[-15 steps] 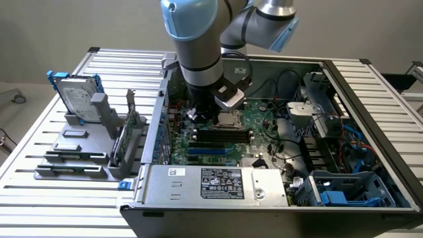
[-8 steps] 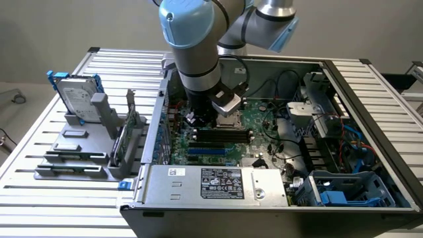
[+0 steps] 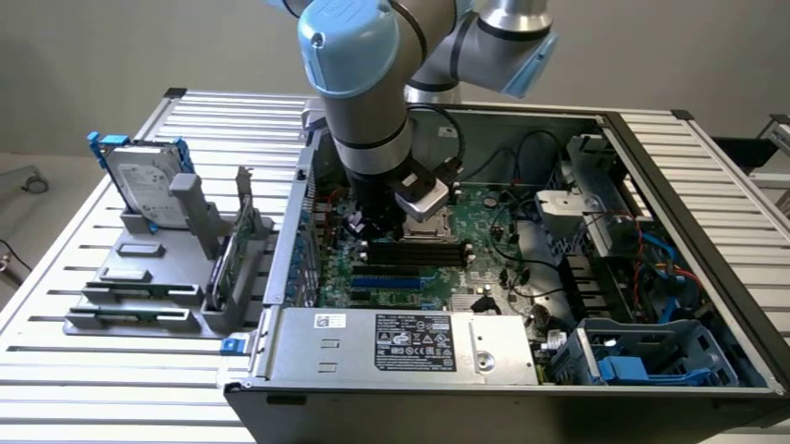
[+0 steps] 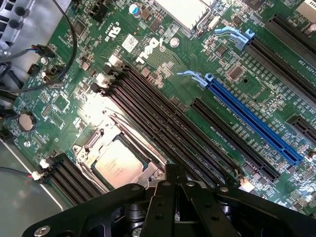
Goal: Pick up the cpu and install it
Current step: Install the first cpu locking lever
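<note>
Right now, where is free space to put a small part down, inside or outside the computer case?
Free: the slatted table in front of the grey holder, and its strip behind the case. Crowded: the motherboard under the gripper, with cables beside it.

Slatted metal table (image 3: 87, 365) with open computer case (image 3: 691, 231), grey fixture rack (image 3: 136, 296).

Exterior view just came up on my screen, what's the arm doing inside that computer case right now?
The arm has reached into the open computer case and its gripper hangs just over the motherboard, with its jaws shut. In the wrist view the cpu lies flat in the metal-framed socket right by the gripper; nothing is visibly held. Outside the case, a hard drive with blue brackets stands upright in a grey rack at the exterior view's left.
</note>
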Robot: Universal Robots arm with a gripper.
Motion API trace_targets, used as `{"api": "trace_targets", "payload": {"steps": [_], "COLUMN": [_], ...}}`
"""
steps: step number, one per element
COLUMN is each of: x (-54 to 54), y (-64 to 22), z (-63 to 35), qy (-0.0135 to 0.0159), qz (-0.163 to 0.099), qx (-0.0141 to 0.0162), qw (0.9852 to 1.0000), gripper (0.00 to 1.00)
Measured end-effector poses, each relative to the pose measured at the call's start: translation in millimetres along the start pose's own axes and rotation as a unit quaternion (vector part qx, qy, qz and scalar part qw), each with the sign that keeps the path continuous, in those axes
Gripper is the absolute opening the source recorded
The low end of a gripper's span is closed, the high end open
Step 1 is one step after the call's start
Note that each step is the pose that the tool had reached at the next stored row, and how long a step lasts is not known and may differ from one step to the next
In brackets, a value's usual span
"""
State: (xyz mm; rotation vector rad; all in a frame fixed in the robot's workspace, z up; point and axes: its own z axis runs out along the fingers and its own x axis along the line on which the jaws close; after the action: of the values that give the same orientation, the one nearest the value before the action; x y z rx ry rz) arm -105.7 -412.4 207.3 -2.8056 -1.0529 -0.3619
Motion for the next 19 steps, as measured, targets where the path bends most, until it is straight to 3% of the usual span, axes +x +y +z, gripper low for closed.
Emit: {"api": "trace_targets", "payload": {"steps": [5,19], "x": [-0.5,0.5], "y": [-1.8,-6.8], "z": [1.9,10.8], "qy": [-0.0017,-0.0024], "qz": [0.001,0.001], "qx": [0.0021,0.0034], "qw": [1.0,1.0], "gripper": [0.11,0.11]}}
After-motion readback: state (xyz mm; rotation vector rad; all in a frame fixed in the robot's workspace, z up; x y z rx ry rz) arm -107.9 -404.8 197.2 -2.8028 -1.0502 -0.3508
